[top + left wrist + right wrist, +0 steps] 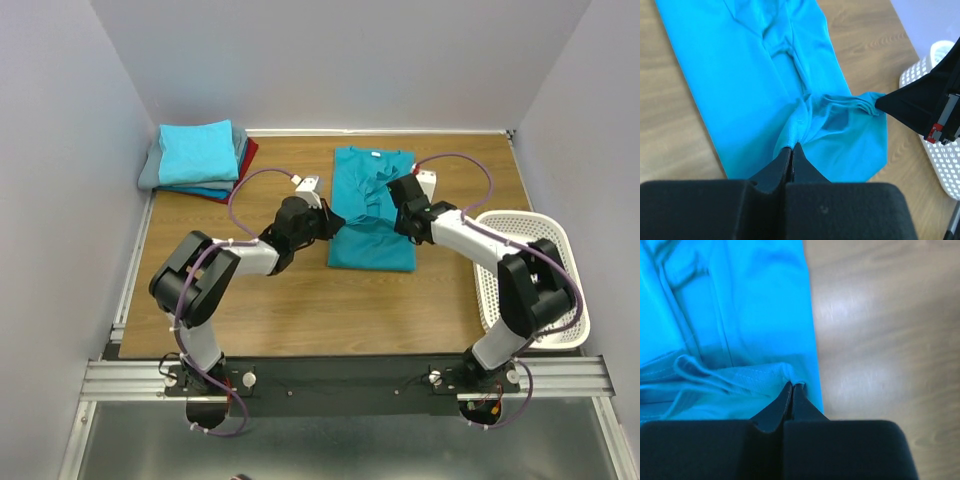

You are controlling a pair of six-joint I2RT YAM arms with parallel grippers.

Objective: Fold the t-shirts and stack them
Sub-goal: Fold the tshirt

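Jaws, left and right, are closed tight on the teal t-shirt (372,250), one at each side edge; its long axis runs straight away from me.

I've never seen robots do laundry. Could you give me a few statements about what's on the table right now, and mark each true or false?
1. The left gripper and the right gripper are both shut on the teal t-shirt. True.
2. The teal t-shirt lies inside the basket. False: it lies on the wood in the middle of the table, and the white basket stands at the right side.
3. A folded stack sits in the far left corner. True.
4. The top of that stack is dark red. False: a light turquoise shirt is on top, and a dark red one shows lower down.
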